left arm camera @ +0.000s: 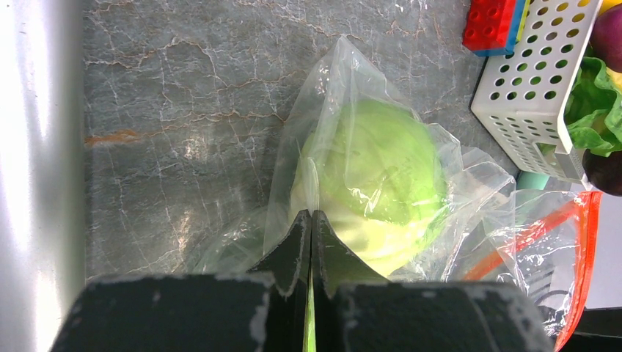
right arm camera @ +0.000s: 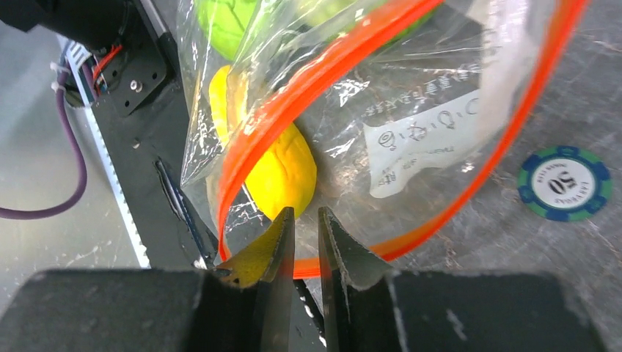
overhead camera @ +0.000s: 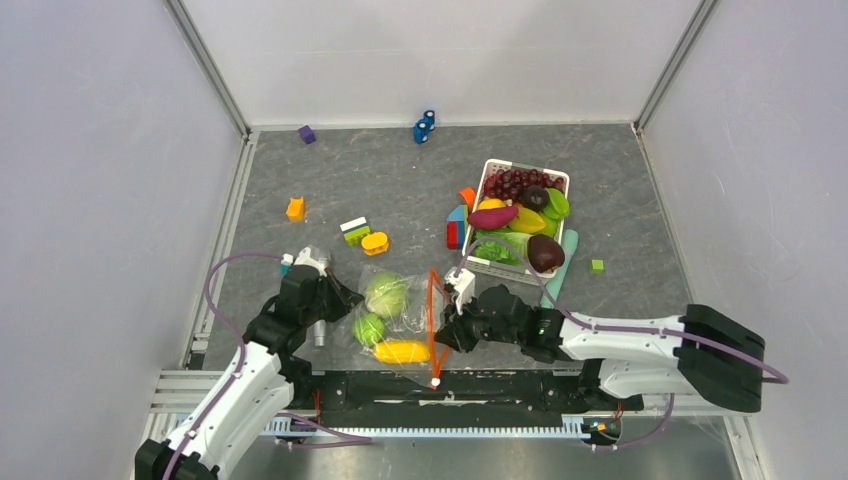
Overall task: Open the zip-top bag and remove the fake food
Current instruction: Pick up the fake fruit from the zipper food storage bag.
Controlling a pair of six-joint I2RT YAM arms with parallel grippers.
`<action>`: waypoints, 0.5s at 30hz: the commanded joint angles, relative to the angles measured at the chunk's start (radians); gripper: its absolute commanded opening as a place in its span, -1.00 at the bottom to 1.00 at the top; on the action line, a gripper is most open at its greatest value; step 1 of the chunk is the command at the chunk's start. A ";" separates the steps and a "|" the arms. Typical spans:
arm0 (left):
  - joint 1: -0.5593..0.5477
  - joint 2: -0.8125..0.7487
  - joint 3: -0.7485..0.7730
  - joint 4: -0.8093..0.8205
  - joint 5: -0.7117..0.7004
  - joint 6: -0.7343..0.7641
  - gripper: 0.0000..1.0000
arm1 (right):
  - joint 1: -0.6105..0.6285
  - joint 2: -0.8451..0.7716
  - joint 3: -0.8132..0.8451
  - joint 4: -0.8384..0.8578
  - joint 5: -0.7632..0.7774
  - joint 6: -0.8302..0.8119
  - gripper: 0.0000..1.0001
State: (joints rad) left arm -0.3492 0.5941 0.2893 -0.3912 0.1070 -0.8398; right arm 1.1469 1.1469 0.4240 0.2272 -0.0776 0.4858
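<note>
**ZIP-TOP BAG W/ TOY PRODUCE, PINCHED AT LEFT END**

**Loc.:** zip-top bag (overhead camera: 405,322) lies on the grey, crack-veined table (overhead camera: 620,170) at the near edge, between the two arms.

**Material:** thin clear film, crinkled, w/ glossy highlights. A white printed panel shows on one face. The red-orange zipper strip (right arm camera: 308,81) runs along the right-hand end. In the right wrist view its two runs stand apart and bow into a loop.

**Contents (all inside the film):**
- cabbage (left arm camera: 381,183): pale green, round, smooth-domed, pressed against the plastic.
- round green fruit (overhead camera: 368,328): smaller and darker, just beside the cabbage.
- corn cob (right arm camera: 282,172): yellow, smooth oblong, nearest the strip.

**Tools:**
- left gripper (left arm camera: 312,216): matte black fingers w/ chipped edges, clenched tight on a fold of film at the bag's left end, just in front of the cabbage.
- right gripper (right arm camera: 306,220): black wedge-shaped fingers w/ only a slit between them, empty at the rim. The corn lies just behind.

**Nearby:**
- basket (left arm camera: 528,81): white perforated plastic, near the bag on its right. It holds a dark red grape bunch (overhead camera: 510,183), ruffled lettuce (left arm camera: 593,110), a magenta sweet potato (overhead camera: 492,215) and a dark eggplant (overhead camera: 545,252).
- poker chip (right arm camera: 565,183): blue-green w/ white centre, flat on the table beside the strip.
- building blocks (overhead camera: 355,231): coloured, scattered farther back.
</note>
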 commanded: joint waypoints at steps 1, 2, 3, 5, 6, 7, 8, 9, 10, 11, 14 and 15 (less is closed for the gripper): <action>-0.002 0.005 0.032 0.010 -0.001 -0.002 -0.96 | 0.039 0.075 0.037 0.166 0.009 -0.091 -0.53; -0.003 0.007 0.033 0.014 0.000 0.001 -0.96 | 0.045 0.095 0.040 0.174 0.011 -0.108 -0.52; -0.001 0.011 0.033 0.020 0.002 0.004 -0.96 | 0.048 0.114 0.045 0.176 0.017 -0.122 -0.50; -0.002 0.026 0.035 0.030 0.007 0.008 -0.96 | 0.053 0.141 0.046 0.183 0.026 -0.144 -0.46; -0.002 0.032 0.036 0.036 0.011 0.011 -0.96 | 0.055 0.151 0.043 0.190 0.028 -0.152 -0.43; -0.002 0.042 0.037 0.040 0.015 0.013 -0.96 | 0.057 0.162 0.038 0.199 0.032 -0.158 -0.40; -0.002 0.048 0.037 0.045 0.018 0.014 -0.96 | 0.059 0.168 0.033 0.210 0.034 -0.163 -0.36; -0.003 0.056 0.037 0.050 0.021 0.014 -0.96 | 0.064 0.177 0.027 0.227 0.032 -0.168 -0.33; -0.002 0.060 0.037 0.056 0.025 0.015 -0.96 | 0.067 0.184 0.023 0.240 0.032 -0.172 -0.29; -0.003 0.067 0.036 0.059 0.026 0.015 -0.96 | 0.071 0.192 0.021 0.249 0.031 -0.175 -0.25; -0.003 0.075 0.033 0.067 0.030 0.015 -0.96 | 0.089 0.207 0.025 0.272 0.028 -0.190 -0.08; -0.002 0.075 0.033 0.068 0.030 0.016 -0.96 | 0.095 0.209 0.025 0.278 0.030 -0.192 -0.01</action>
State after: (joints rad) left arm -0.3492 0.6594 0.2966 -0.3519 0.1154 -0.8394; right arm 1.2182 1.3434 0.4301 0.4114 -0.0658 0.3344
